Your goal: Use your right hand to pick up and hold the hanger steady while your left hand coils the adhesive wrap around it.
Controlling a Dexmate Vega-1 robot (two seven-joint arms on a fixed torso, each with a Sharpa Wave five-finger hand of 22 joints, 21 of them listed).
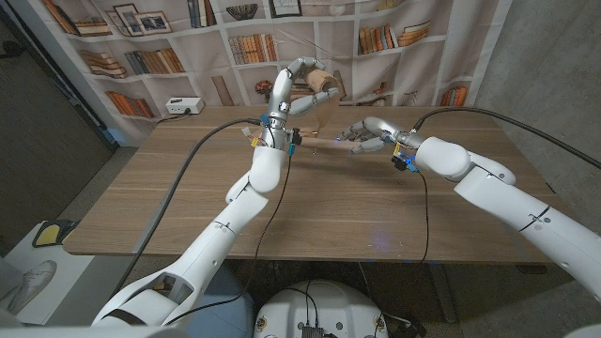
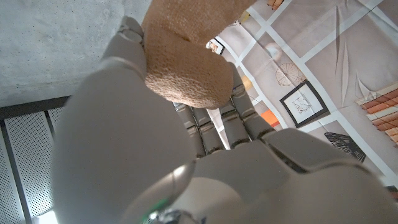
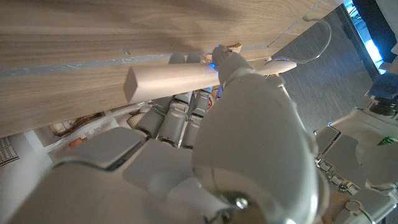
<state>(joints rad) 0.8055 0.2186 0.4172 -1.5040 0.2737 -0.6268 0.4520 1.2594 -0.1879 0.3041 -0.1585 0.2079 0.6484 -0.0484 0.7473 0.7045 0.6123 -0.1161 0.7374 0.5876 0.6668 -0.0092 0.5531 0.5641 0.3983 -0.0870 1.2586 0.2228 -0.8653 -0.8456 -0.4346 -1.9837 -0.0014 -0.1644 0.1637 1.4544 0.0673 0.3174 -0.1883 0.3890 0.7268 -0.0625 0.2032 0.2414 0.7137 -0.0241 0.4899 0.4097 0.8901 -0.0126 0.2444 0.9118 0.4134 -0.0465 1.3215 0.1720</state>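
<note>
Beyond both raised hands, a printed bookshelf backdrop (image 1: 235, 42) with books, frames and a bowl. Under them, a wooden table (image 1: 188, 188) carrying a white power strip (image 1: 184, 106) well off past the left hand. Grey concrete wall (image 1: 554, 56) outside the right hand; dark floor (image 1: 47, 178) elsewhere.

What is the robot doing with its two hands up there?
The robot's right hand is gripping a wooden hanger over the wooden table; its metal hook pokes out past the hand. Its left hand is raised higher and holds a tan roll of adhesive wrap. How much wrap is already on the hanger can't be told.
</note>
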